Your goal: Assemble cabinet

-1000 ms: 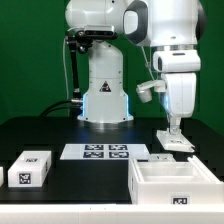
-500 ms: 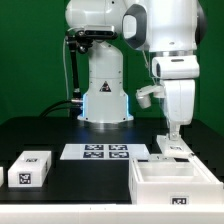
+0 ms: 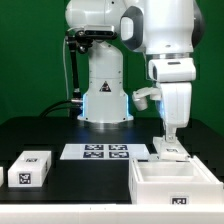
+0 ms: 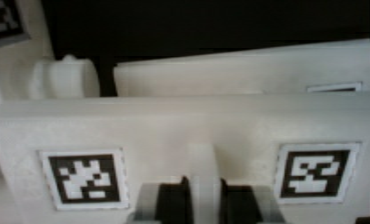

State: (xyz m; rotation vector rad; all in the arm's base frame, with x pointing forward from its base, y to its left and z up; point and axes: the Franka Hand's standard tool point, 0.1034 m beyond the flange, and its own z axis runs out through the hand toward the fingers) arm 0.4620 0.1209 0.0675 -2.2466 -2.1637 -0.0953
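Observation:
The cabinet's open white box body (image 3: 150, 184) stands at the front of the exterior view's right, with a tag on its front wall. Just behind it, my gripper (image 3: 168, 142) points straight down, shut on the raised fin on the face of a thin white tagged panel (image 3: 171, 153). In the wrist view the panel (image 4: 200, 125) fills the frame with two tags on its face. The dark fingers (image 4: 164, 202) of the gripper (image 4: 203, 202) pinch this fin. Whether the panel touches the table I cannot tell.
A small white tagged block (image 3: 30, 168) lies at the front of the exterior view's left. The marker board (image 3: 95, 152) lies flat before the robot base (image 3: 104, 95). In the wrist view a rounded white part (image 4: 66, 72) sits beyond the panel.
My arm has carried the held panel toward the exterior view's left and slightly lower, closer to the back of the box body. The grip has not changed.

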